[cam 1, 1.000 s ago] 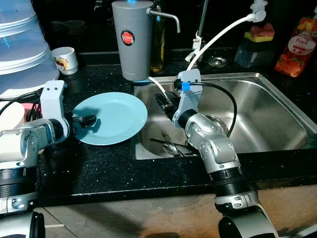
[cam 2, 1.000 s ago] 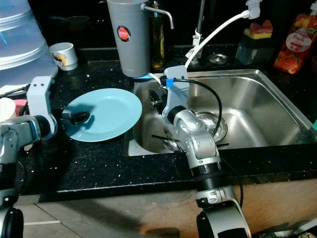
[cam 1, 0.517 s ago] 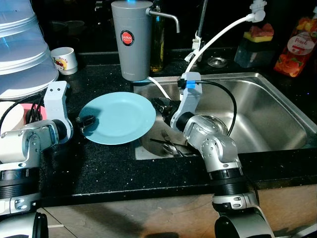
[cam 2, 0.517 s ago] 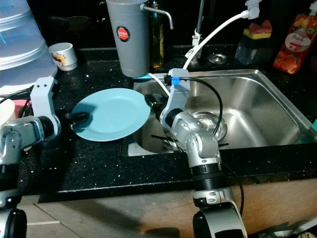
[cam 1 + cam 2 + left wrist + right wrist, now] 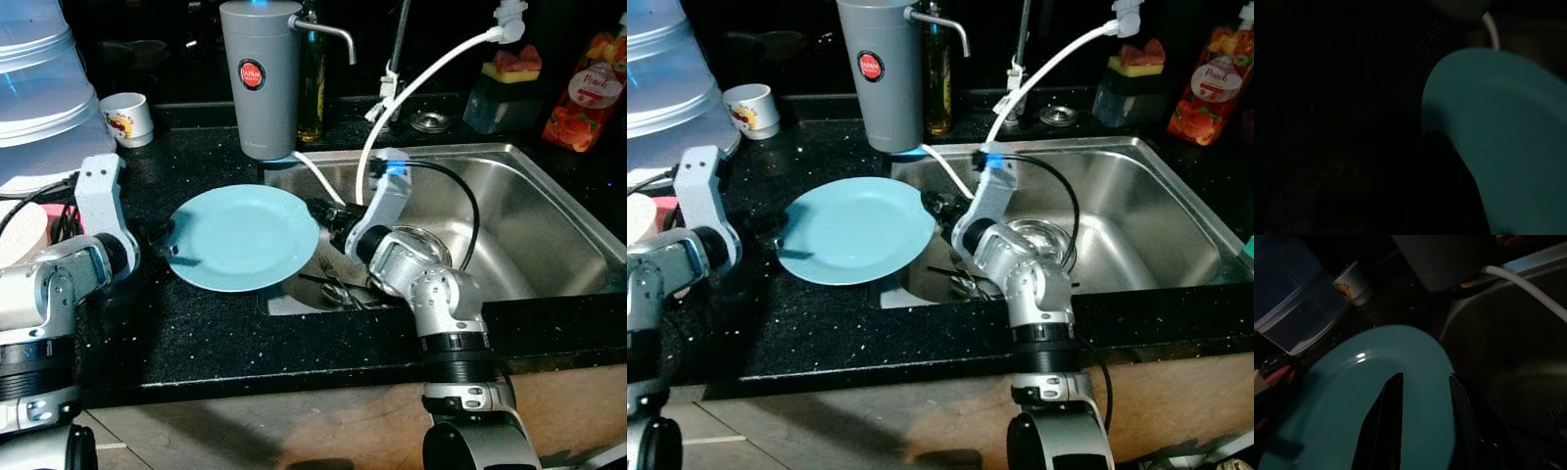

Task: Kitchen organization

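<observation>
Turquoise plate (image 5: pixel 245 238) sits on the black countertop (image 5: pixel 196 323), its right edge jutting over the steel sink (image 5: pixel 549 206). Right gripper (image 5: pixel 1422 382) is at that edge, fingers parted astride the plate's rim, gripping nothing. Left gripper (image 5: pixel 162 233) sits at the opposite rim; whether its fingers are parted cannot be told. Inside the sink, below the right fingers, lie a fork (image 5: pixel 331 277) and a round strainer (image 5: pixel 1043 240).

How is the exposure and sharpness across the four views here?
Eye views: sharp, evenly lit, with small glints on the sink. Left wrist view: very dark, only the blue plate readable. Right wrist view: dim, with a highlight on the plate and soft, dark gripper fingers.
</observation>
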You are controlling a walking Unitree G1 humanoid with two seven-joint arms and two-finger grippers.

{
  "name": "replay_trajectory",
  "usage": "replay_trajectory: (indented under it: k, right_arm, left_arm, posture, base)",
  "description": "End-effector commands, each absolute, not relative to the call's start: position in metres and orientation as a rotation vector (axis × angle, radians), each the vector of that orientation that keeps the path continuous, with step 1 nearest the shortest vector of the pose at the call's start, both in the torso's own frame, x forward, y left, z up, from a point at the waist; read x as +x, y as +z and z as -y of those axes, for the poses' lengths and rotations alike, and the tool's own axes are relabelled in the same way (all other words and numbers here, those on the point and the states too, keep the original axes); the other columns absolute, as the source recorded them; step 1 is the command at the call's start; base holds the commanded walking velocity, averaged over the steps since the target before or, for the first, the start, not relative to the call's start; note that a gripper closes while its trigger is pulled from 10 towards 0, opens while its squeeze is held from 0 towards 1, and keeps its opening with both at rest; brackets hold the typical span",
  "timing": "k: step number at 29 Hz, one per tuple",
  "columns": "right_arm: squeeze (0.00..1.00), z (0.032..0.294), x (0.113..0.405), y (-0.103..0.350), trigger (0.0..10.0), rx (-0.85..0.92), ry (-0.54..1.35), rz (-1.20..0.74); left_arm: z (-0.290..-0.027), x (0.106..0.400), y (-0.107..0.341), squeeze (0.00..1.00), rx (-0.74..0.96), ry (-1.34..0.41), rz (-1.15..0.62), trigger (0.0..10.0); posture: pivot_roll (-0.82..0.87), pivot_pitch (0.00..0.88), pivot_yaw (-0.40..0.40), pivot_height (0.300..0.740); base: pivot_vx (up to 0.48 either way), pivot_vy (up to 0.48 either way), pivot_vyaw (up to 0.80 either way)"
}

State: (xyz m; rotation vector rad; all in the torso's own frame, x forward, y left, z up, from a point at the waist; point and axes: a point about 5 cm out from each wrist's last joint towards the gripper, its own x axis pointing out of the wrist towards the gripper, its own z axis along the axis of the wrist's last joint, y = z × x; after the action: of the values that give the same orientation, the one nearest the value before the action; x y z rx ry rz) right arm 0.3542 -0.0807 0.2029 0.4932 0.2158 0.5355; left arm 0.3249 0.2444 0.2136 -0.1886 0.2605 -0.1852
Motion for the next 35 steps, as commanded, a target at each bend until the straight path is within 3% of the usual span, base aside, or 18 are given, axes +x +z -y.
replay_trajectory:
  k: [1,2,13,14,15,16,17,28,35]
  right_arm:
    - [0.01,0.080,0.354,0.208,10.0,0.522,0.547,-0.213]
    - [1.00,0.082,0.355,0.208,10.0,0.547,0.523,-0.215]
    - [1.00,0.082,0.355,0.206,10.0,0.551,0.517,-0.246]
    - [0.91,0.082,0.355,0.205,10.0,0.545,0.513,-0.250]
    - [0.56,0.083,0.355,0.204,10.0,0.538,0.511,-0.254]
    - [0.56,0.083,0.355,0.204,10.0,0.538,0.511,-0.254]
    - [0.00,0.083,0.355,0.204,10.0,0.533,0.511,-0.258]
    - [0.00,0.078,0.349,0.186,10.0,0.457,0.565,-0.359]
    - [0.00,0.062,0.338,0.186,10.0,0.637,0.687,-0.411]
  left_arm:
    - [-0.244,0.325,0.218,0.00,-0.206,-0.192,-0.218,0.0]
    - [-0.242,0.325,0.221,0.00,-0.212,-0.204,-0.203,0.0]
    - [-0.242,0.324,0.225,0.00,-0.231,-0.217,-0.162,0.0]
    - [-0.242,0.324,0.226,0.00,-0.238,-0.218,-0.152,0.0]
    - [-0.244,0.324,0.228,0.00,-0.247,-0.219,-0.142,0.0]
    - [-0.244,0.324,0.228,0.00,-0.247,-0.219,-0.142,0.0]
    - [-0.245,0.324,0.229,0.00,-0.259,-0.220,-0.131,0.0]
    - [-0.245,0.322,0.232,0.00,-0.298,-0.250,-0.110,0.0]
    - [-0.242,0.322,0.230,0.00,-0.305,-0.263,-0.114,0.0]
  posture:
    - [0.04,0.000,-0.001,0.740]
    - [0.04,0.000,-0.004,0.740]
    - [0.04,0.000,-0.005,0.740]
    - [0.04,0.000,-0.005,0.740]
    - [0.04,0.000,-0.005,0.740]
    - [0.04,0.000,-0.005,0.740]
    - [0.04,0.000,-0.005,0.740]
    - [0.04,0.000,-0.007,0.740]
    - [0.04,0.000,-0.007,0.740]
  base:
    - [0.000,0.000,0.00]
    - [0.000,0.000,0.00]
    - [0.000,0.000,0.00]
    - [0.000,0.000,0.00]
    - [0.000,0.000,0.00]
    - [0.000,0.000,0.00]
    - [0.000,0.000,0.00]
    - [0.000,0.000,0.00]
    - [0.000,0.000,0.00]
